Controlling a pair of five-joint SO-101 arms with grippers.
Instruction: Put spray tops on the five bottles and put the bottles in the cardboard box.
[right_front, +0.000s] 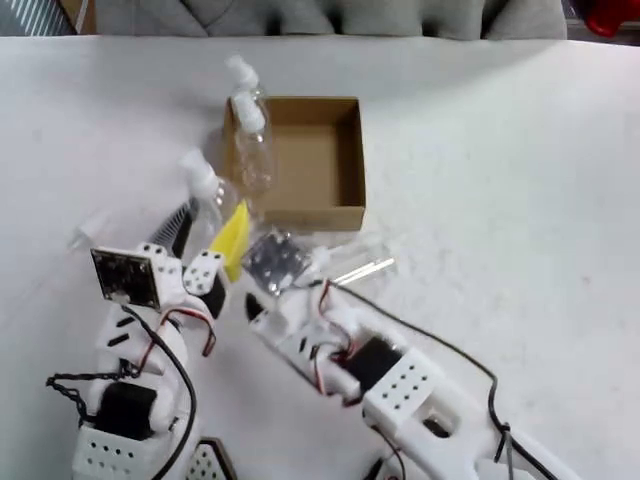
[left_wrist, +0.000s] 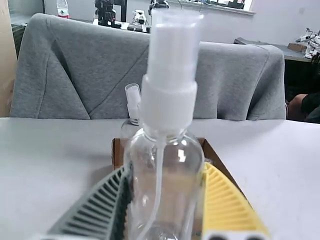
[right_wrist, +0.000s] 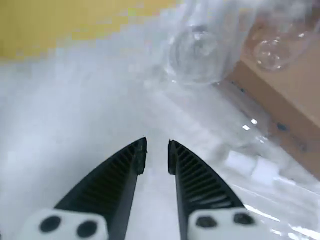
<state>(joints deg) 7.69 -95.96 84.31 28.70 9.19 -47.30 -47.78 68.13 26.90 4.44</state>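
1. Presently, one bottle (left_wrist: 160, 185) already carries its spray top (left_wrist: 170, 65) and stands just outside the cardboard box (right_front: 310, 215), not yet in it.
2. A second capped bottle (right_front: 252, 145) sits at the box's left wall; inside or beside cannot be told.
3. Uncapped clear bottles (right_front: 275, 260) and a loose spray top (right_front: 360, 268) lie before the box, so part of the work appears to remain.
4. The left gripper (left_wrist: 165, 172) is clamped on the first bottle's body, holding it upright.
5. The right gripper (right_wrist: 156, 150) is low over the table (right_front: 500, 180), its fingers narrowly parted and empty.
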